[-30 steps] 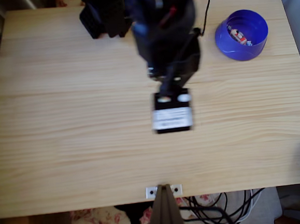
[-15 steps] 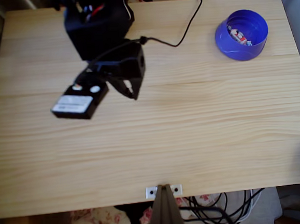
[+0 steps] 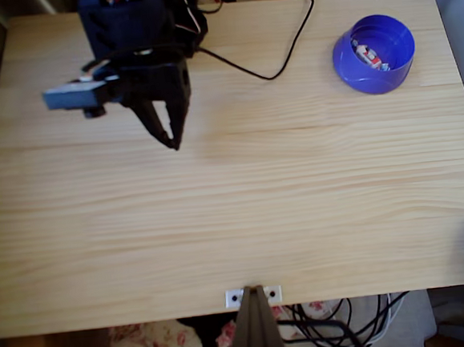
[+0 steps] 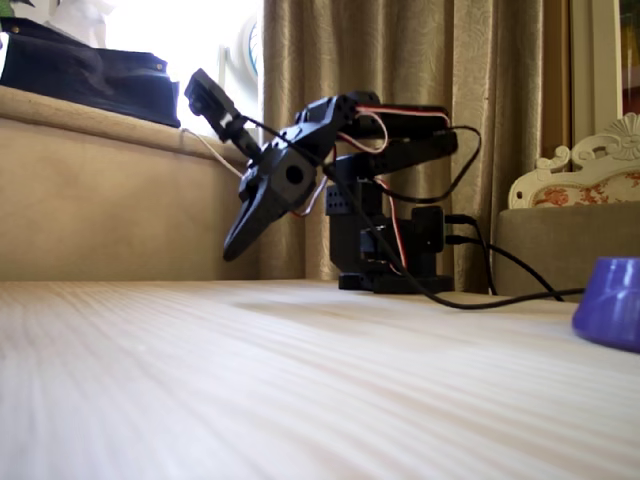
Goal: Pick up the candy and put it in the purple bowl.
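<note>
The candy (image 3: pixel 370 56) lies inside the purple bowl (image 3: pixel 375 76), against the wall on the side toward the table's front and left, its pale body and dark mark showing above the blue-purple floor. The bowl stands near the back right corner of the wooden table (image 3: pixel 244 221) in the overhead view, just inside the right edge and a little in from the back edge; in the fixed view only its left part (image 4: pixel 612 300) shows at the right border, resting on the tabletop. The gripper (image 3: pixel 169 140) hangs over the back left part of the table, well apart from the bowl, with a broad stretch of bare wood between them. Its two dark fingers point down and toward the front, tips shut together, and they hold nothing. In the fixed view the gripper (image 4: pixel 232 250) is tilted downward and raised off the surface, with open air beneath its tip. A black cable (image 3: pixel 275 61) runs from the arm across the back of the table and over the back edge. The front half of the table is bare wood except for a black device at its right edge.
</note>
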